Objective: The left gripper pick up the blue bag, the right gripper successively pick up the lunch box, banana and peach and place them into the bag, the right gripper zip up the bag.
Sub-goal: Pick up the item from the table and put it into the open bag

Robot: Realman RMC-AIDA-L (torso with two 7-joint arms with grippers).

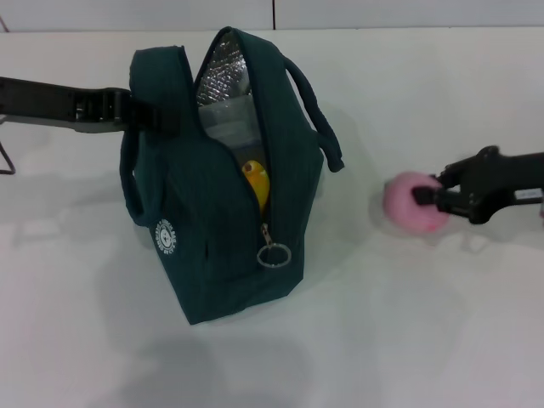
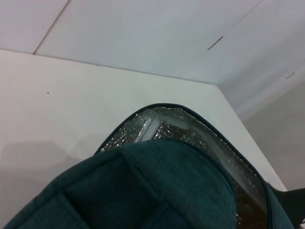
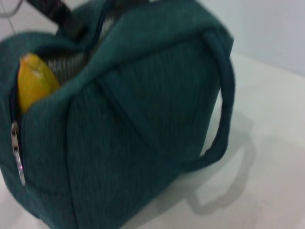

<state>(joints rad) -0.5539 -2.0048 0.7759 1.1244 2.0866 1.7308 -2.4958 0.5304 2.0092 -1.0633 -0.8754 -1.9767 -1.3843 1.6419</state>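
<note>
So, starting closest to you: the blue bag [image 1: 223, 195] stands upright on the white table [image 1: 408, 331], zipper undone down its front edge, with the silver ring pull [image 1: 274, 255] hanging low at the bottom of the opening and the little white round logo [image 1: 168, 237] on the side panel facing your left. Peeking out of the slit just above the pull you've got the yellow tip of the banana [image 1: 257, 183], so that one's already inside. In the right wrist view the banana [image 3: 34, 82] sits right at the bottom of the zipper gap, and one loop handle [image 3: 224, 109] droops down the bag's side.

Off to your right, well apart from the bag, the right gripper [image 1: 432, 196] is closing its jaws onto the peach [image 1: 410, 202]. I can't tell if the pink ball is lifted or resting on the table.

Further back, higher in the opening, there's something pale and boxy under the silver lining [image 1: 223, 68], which looks like the lunch box [image 1: 228, 126], but not much of it shows.

The left gripper [image 1: 151, 112] reaches in from your left, its jaws pinched on the bag's top edge, holding that side up. The left wrist view just looks over the teal fabric into the foil-lined mouth of the bag [image 2: 162, 186].
</note>
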